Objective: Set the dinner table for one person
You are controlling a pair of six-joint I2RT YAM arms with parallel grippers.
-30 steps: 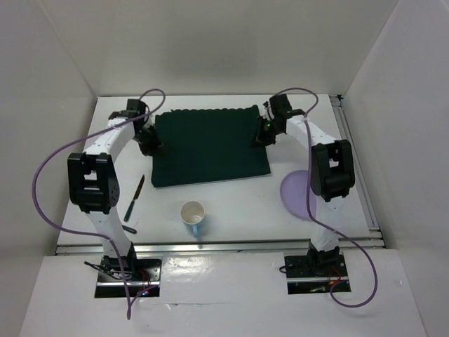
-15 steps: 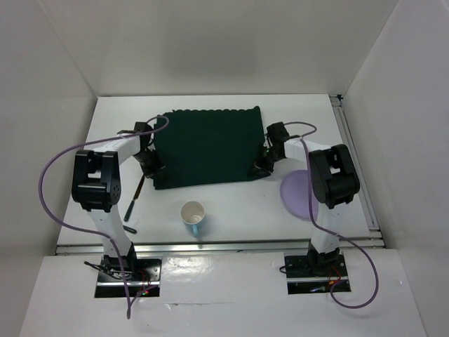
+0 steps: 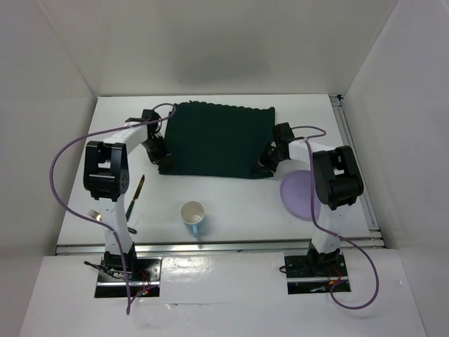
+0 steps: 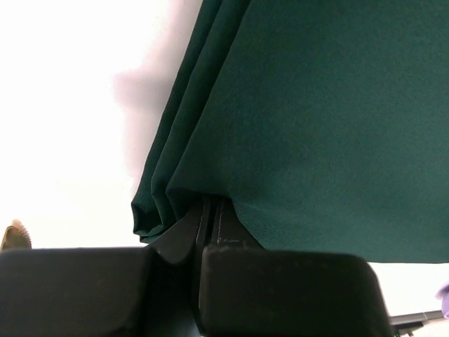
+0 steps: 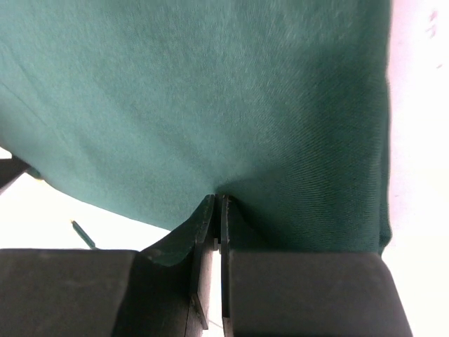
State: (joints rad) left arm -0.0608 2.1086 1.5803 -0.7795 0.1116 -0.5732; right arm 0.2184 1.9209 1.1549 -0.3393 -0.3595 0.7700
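Note:
A dark green cloth (image 3: 217, 140) lies spread on the white dinner table (image 3: 231, 203), slightly skewed. My left gripper (image 3: 160, 154) sits at the cloth's near-left corner and is shut on its bunched, folded edge (image 4: 168, 189), with the fingertips (image 4: 210, 205) pressed together. At the near-right corner my right gripper (image 3: 265, 166) is shut on the cloth's edge (image 5: 210, 140). There the cloth puckers up between the closed tips (image 5: 219, 201).
A white and blue cup (image 3: 193, 216) stands near the front middle. A purple plate (image 3: 298, 193) lies front right, partly under the right arm. A knife (image 3: 135, 196) and a gold fork (image 3: 93, 213) lie front left beside the left arm. A metal rail (image 3: 354, 161) runs along the right edge.
Both grippers came from the cloth's far sides to its near corners. The cloth has slid right and a little away from the arms.

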